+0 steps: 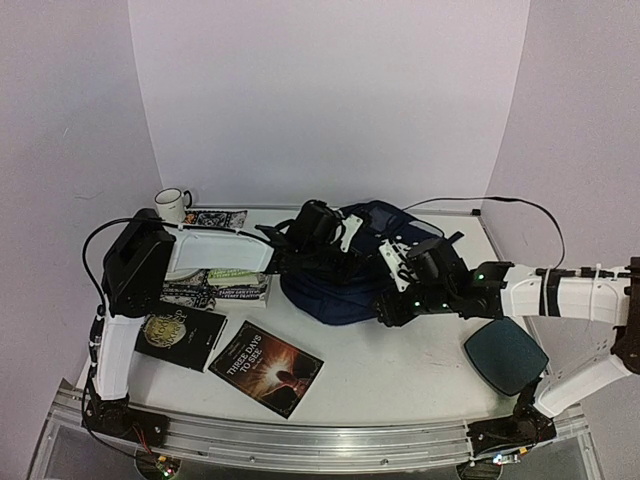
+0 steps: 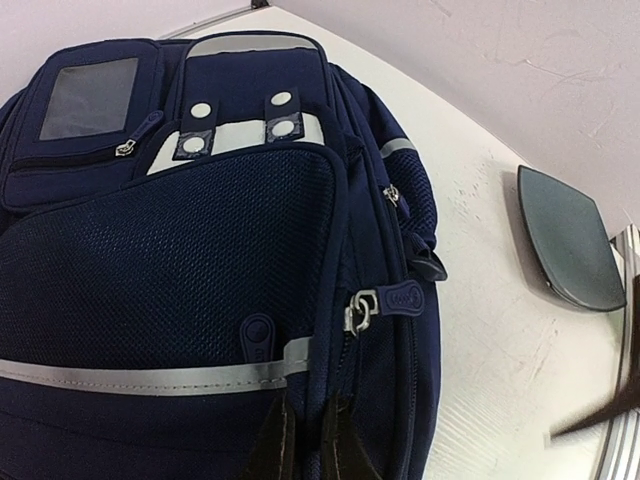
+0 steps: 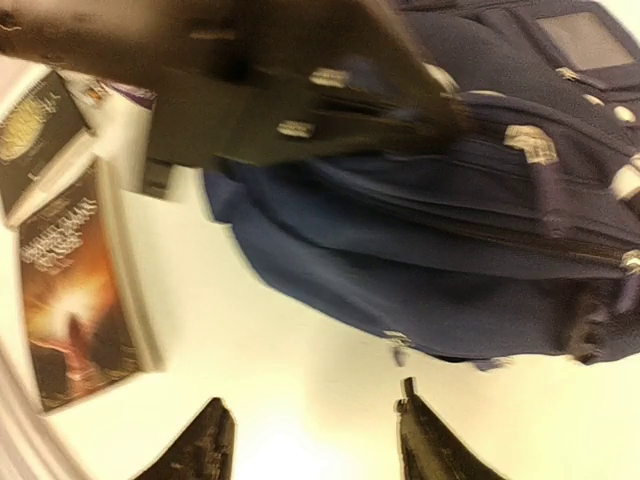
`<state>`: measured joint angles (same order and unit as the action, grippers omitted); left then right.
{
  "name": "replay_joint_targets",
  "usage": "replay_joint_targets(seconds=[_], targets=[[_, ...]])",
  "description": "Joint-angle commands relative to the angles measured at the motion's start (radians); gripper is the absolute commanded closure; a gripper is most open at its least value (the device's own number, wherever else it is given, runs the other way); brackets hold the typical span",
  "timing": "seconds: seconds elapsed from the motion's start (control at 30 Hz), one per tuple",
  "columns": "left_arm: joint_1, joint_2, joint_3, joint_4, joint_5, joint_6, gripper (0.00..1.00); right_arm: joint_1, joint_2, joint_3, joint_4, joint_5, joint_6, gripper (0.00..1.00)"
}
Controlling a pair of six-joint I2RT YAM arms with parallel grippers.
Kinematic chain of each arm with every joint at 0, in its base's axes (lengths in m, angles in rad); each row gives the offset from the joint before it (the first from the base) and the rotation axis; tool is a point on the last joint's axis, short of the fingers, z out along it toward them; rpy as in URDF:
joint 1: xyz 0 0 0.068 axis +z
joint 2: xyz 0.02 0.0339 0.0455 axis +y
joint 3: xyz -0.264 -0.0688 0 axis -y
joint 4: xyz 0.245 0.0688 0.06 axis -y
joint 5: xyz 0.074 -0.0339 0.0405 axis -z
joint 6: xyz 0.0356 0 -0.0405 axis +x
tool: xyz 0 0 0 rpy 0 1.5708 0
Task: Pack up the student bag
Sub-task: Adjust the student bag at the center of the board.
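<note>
While the bag is what should be filling up, most of what might go in it lies out on the table. Far left at the back stands a mug (image 1: 172, 205), with a small patterned card (image 1: 215, 217) just beside it. Nearer, a stack of books (image 1: 225, 285) sits under the left arm, and in front of that lie a black book (image 1: 180, 335) and, just to its right, a red-brown book (image 1: 265, 367), both flat and apart from the bag.

The left gripper (image 2: 305, 425) is clenched, its tips pressed into the bag's fabric; whether it pinches a fold there, I cannot tell. The bag (image 1: 330, 295) lies slumped in the middle of the table, toward the back, between the two grippers. From the left wrist view its front pockets and side zip look closed, and no opening shows in any view, so I judge that packing has barely begun, if at all. What may already be inside is hidden.

Right of the bag, the right gripper (image 3: 310, 400) hangs low at its near side, jaws spread with only bare table between them, holding nothing. Furthest right lies a dark pad (image 1: 505, 355), well apart from the bag.

Left to do, by my reading: open a compartment, carry the books and other things across, and zip up.
</note>
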<state>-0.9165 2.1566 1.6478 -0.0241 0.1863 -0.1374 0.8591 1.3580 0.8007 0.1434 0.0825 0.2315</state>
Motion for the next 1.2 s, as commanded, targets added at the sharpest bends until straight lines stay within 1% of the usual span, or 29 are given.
replay_joint_targets(seconds=[0.0,0.1,0.33,0.47,0.6,0.73,0.93,1.03,1.1,1.13,1.17], targets=[[0.008,-0.105,0.005,0.06,0.09,0.055,1.0,-0.092,-0.018,-0.014,-0.075,0.076,-0.177,0.35],[0.009,-0.11,0.011,0.043,0.11,0.072,1.0,-0.131,0.018,-0.012,-0.074,0.064,-0.29,0.28],[0.011,-0.118,0.033,-0.019,0.151,0.126,1.0,-0.137,0.047,0.013,-0.013,0.075,-0.544,0.23],[0.011,-0.131,0.033,-0.035,0.18,0.177,1.0,-0.15,0.03,0.042,0.025,0.029,-0.679,0.2],[0.009,-0.144,0.03,-0.038,0.211,0.215,1.0,-0.18,0.047,0.099,0.028,-0.068,-0.747,0.2],[0.01,-0.155,0.027,-0.043,0.251,0.252,1.0,-0.202,0.093,0.138,0.027,-0.106,-0.803,0.18],[0.01,-0.173,0.017,-0.048,0.311,0.3,1.0,-0.245,0.161,0.192,0.013,-0.233,-0.843,0.14],[0.01,-0.189,0.011,-0.048,0.325,0.323,1.0,-0.257,0.201,0.239,-0.04,-0.307,-0.858,0.18],[0.01,-0.203,0.004,-0.048,0.328,0.334,1.0,-0.265,0.221,0.266,-0.074,-0.332,-0.856,0.25],[0.009,-0.209,0.001,-0.048,0.324,0.336,1.0,-0.269,0.231,0.286,-0.1,-0.344,-0.85,0.31],[0.01,-0.214,-0.003,-0.047,0.315,0.337,1.0,-0.278,0.239,0.302,-0.117,-0.365,-0.842,0.41]])
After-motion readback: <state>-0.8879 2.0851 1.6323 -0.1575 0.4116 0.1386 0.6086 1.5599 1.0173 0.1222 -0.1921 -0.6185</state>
